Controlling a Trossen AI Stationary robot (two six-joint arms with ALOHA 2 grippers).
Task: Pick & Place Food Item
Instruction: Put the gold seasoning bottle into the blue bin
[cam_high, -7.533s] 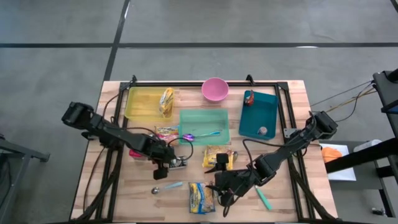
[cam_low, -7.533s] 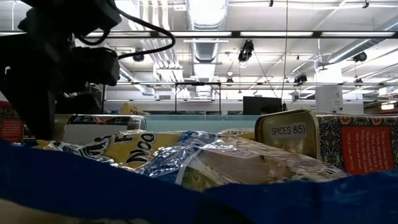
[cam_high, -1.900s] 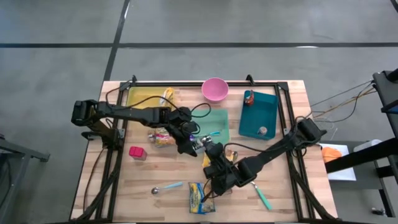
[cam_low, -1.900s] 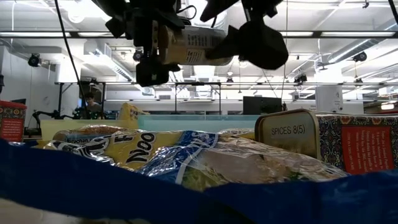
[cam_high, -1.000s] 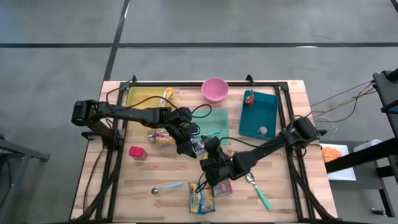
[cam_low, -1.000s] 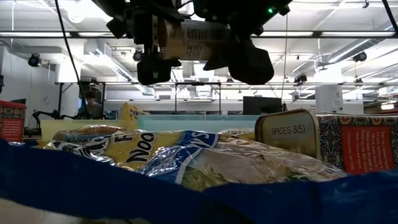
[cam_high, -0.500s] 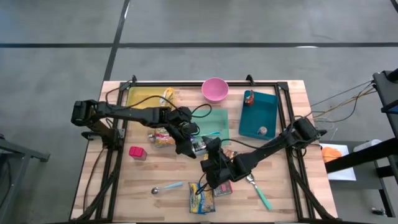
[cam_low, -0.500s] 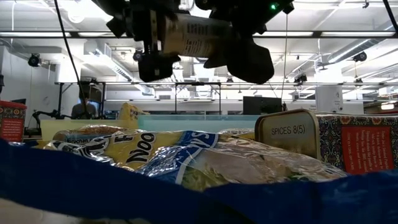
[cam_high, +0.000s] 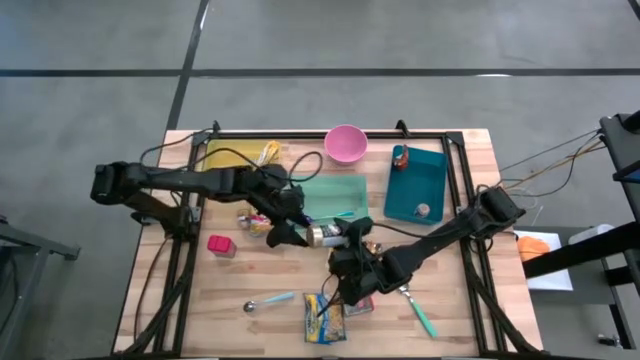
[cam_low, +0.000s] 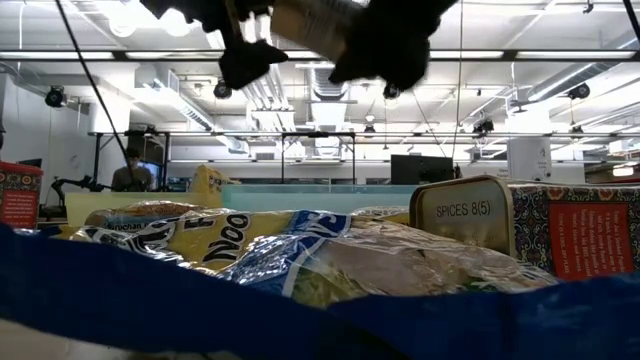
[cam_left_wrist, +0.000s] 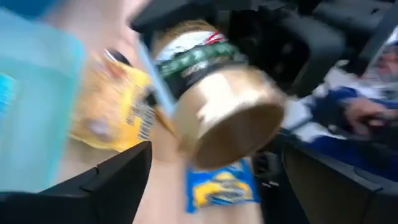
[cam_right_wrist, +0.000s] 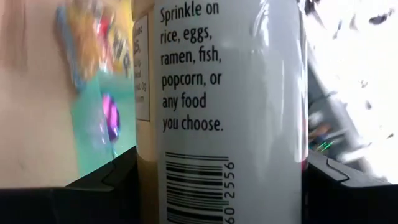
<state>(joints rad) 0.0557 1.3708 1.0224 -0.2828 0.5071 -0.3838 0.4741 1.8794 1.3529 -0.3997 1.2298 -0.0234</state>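
A seasoning jar (cam_high: 325, 235) with a white label and a tan base hangs level over the table's middle, just near of the green tray (cam_high: 335, 195). My right gripper (cam_high: 347, 242) is shut on it. In the right wrist view the jar's label (cam_right_wrist: 217, 93) fills the picture between the fingers. My left gripper (cam_high: 283, 234) stands open just left of the jar. In the left wrist view the jar's base (cam_left_wrist: 239, 134) faces that gripper and is clear of its wide-spread fingers (cam_left_wrist: 106, 180). My right gripper pinches the jar's round body (cam_right_wrist: 149, 155) between its two fingers, one on each side of the label. The fingers lie across the jar and come from the table's right, nearly level. The jar lies about level, lifted clear of the table.
A yellow tray (cam_high: 235, 160), a pink bowl (cam_high: 345, 143) and a teal tray (cam_high: 415, 185) line the far side. Noodle packets (cam_high: 322, 318), a spoon (cam_high: 268, 300), a teal utensil (cam_high: 425, 320), a pink block (cam_high: 218, 244) and a snack bag (cam_high: 258, 220) lie on the wood.
My left gripper has opened, let go of the jar and drawn back toward the table's left, rising. My right gripper has kept the jar, rolled its wrist and lifted it a little, so that the jar sits higher in the low view.
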